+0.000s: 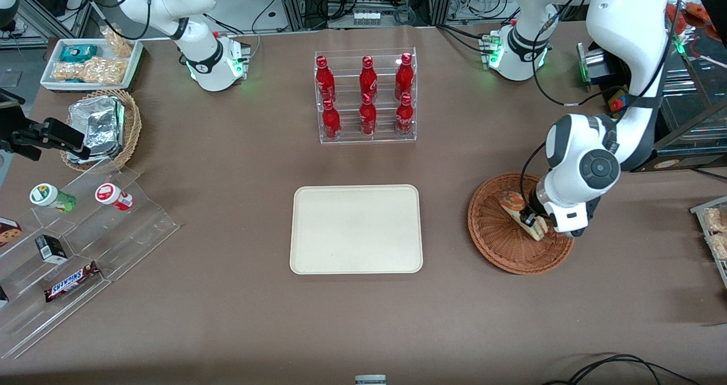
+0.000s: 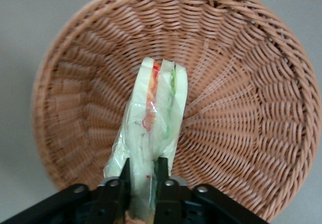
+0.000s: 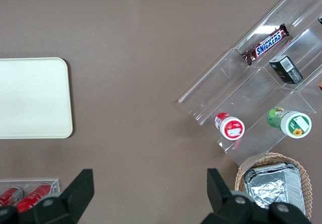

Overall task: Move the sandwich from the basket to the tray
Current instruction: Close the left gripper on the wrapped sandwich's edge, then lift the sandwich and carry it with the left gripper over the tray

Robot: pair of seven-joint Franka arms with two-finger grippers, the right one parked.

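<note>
- Jaws (image 2: 142, 176): the left arm's pair, pinching one end of the sandwich (image 2: 153, 123) — the two black fingers (image 2: 124, 173) press against the outer bread faces, one on each side, with the wrapped wedge standing out from between them.
- Sandwich: a triangular wedge of white bread in clear wrap, its orange-red and green filling layers visible along the cut edge; in the front view it (image 1: 519, 212) sits over the inside of the basket (image 1: 494, 226), tilted, with its lower end at the jaws (image 1: 535, 221). Whether it touches the weave cannot be told.
- Basket: round, shallow, reddish-brown wicker, resting on the brown bench (image 1: 227, 317) toward the working arm's end; the wrist view shows its woven floor and rim (image 2: 60, 83) around the sandwich.
- Tray (image 1: 356, 229): cream-coloured, rectangular, rounded corners, low rim — lying flat at the middle of the bench, beside the basket and apart from it, nothing on it.
- Bottle rack (image 1: 366, 95): clear acrylic, holding six red bottles in two rows, farther from the front camera than the tray.
- Parked arm's end: a stepped clear display stand (image 1: 85, 243) with a Snickers bar (image 1: 72, 281) and two small lidded cups, and a tan wicker basket with foil packs (image 1: 102, 126).
</note>
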